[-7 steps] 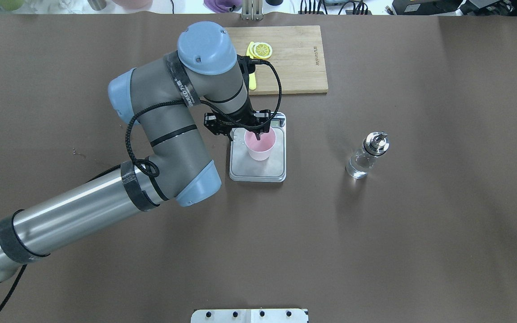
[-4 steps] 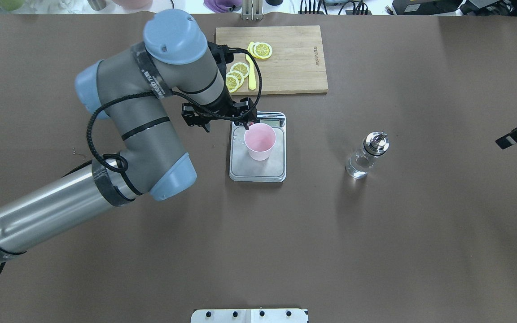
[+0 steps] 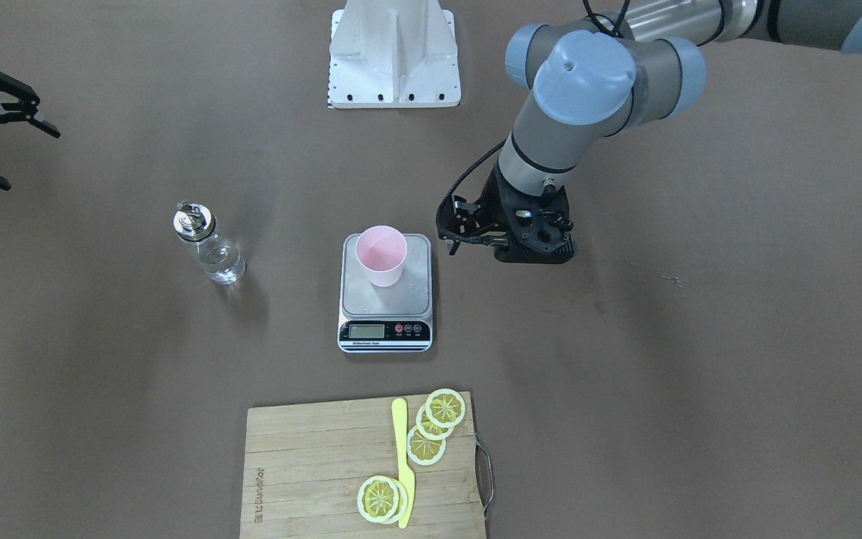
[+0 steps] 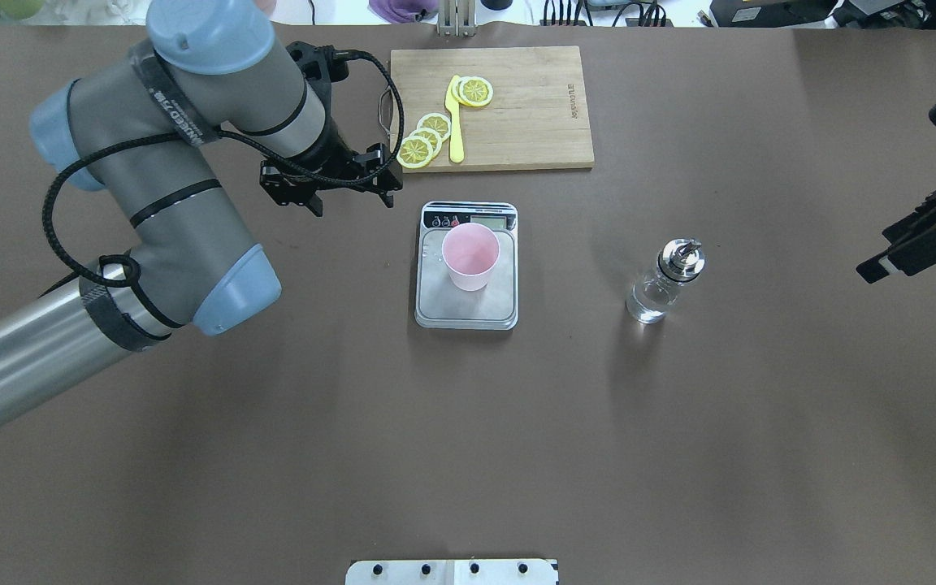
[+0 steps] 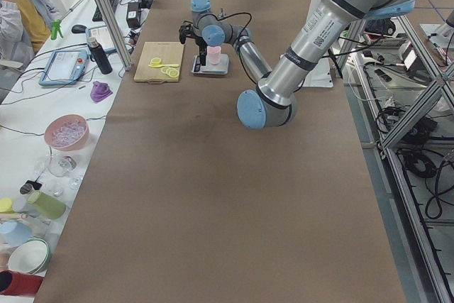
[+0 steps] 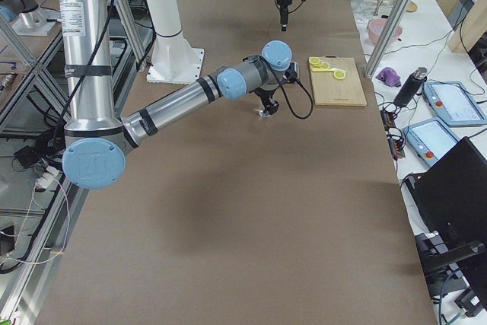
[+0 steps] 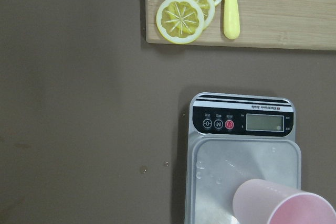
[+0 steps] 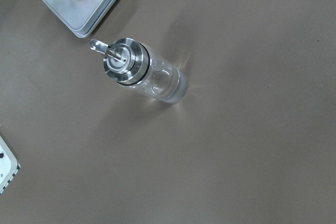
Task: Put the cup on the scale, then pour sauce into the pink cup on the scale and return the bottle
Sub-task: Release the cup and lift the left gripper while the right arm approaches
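The tapered, matte pink cup (image 4: 470, 256) stands upright on the scale (image 4: 435, 305) with its brushed steel platform, apart from the left gripper (image 4: 352, 199), whose fingers are spread and empty. The clear glass bottle (image 4: 663, 284) with its shiny metal cap stands on the brown table (image 4: 517, 447), well apart from the right gripper (image 3: 23, 157), which is likewise spread.

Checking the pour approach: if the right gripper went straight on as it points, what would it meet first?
Probably the bottle: it sits near the middle of the right wrist view, and the open right gripper aims toward it in the front-facing view. Depth is unclear; it might pass just beside it.
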### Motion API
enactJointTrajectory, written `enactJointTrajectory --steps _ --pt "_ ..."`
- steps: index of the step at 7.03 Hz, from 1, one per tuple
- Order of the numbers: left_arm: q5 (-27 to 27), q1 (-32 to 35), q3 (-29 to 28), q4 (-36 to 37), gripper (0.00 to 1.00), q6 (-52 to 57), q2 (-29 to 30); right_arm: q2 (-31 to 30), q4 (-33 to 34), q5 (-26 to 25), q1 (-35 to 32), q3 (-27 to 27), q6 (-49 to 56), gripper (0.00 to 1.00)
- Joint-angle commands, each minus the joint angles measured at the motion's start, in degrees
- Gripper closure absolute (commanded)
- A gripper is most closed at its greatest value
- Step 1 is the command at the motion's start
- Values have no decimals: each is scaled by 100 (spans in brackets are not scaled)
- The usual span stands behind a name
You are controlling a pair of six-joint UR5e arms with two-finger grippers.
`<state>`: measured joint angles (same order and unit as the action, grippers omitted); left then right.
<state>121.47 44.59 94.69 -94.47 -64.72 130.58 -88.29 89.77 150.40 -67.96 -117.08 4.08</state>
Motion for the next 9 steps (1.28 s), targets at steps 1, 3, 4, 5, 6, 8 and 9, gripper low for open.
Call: enactJointTrajectory --steps 1,3,4,5,6,8,9 --pt "9 251 129 25 3 222 -191 14 -807 7 115 106 -161 13" --pt "9 330 147 34 3 223 -191 206 -2201 -54 343 639 -188 1" --pt "183 409 164 34 3 231 -261 225 -2975 -81 353 973 -188 3" --pt "376 514 164 34 3 275 -279 347 -3262 -81 388 1159 -188 6" --pt "395 533 164 34 3 275 -279 513 -3291 -168 484 1205 -188 6" --pt "395 585 164 34 3 275 -279 751 -3622 -737 564 1231 -188 5" --pt "395 594 164 34 3 293 -288 743 -3895 -905 599 1362 -188 5"
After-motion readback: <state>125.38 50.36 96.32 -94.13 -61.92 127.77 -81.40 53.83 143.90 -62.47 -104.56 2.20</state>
